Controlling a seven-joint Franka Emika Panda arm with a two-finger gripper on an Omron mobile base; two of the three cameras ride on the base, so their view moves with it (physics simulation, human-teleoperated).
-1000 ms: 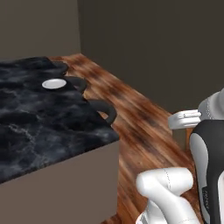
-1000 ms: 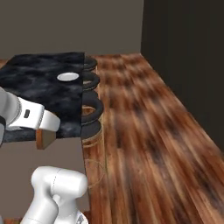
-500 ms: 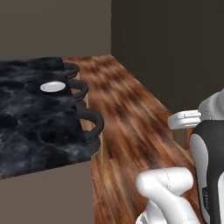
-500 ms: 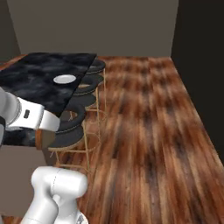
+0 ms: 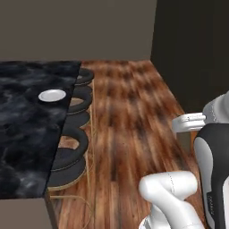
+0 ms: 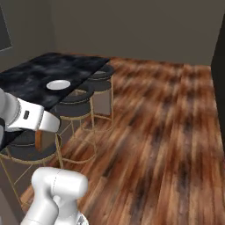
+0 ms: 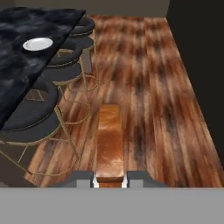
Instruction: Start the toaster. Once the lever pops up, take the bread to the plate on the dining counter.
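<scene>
The bread (image 7: 109,140), a brown-orange slice seen edge-on, sticks out from between my fingertips in the hand view, and my gripper (image 7: 109,180) is shut on it above the wooden floor. Under my hand in the right base view, the bread (image 6: 38,140) shows as a brown strip. The small white plate (image 5: 52,95) (image 6: 58,85) (image 7: 37,43) lies near the edge of the black marbled dining counter (image 5: 22,138) (image 6: 30,74) (image 7: 17,74), well ahead and to the left of the gripper. The toaster is out of view.
Several black round stools with gold wire legs (image 5: 71,156) (image 6: 79,101) (image 7: 65,70) line the counter's edge between me and the plate. Wooden floor (image 5: 129,116) stretches ahead. A dark wall (image 5: 192,44) stands at the right.
Both base views have swung as the base moves: the counter now sits farther left and the row of stools has come fully into sight. The arm keeps its pose.
</scene>
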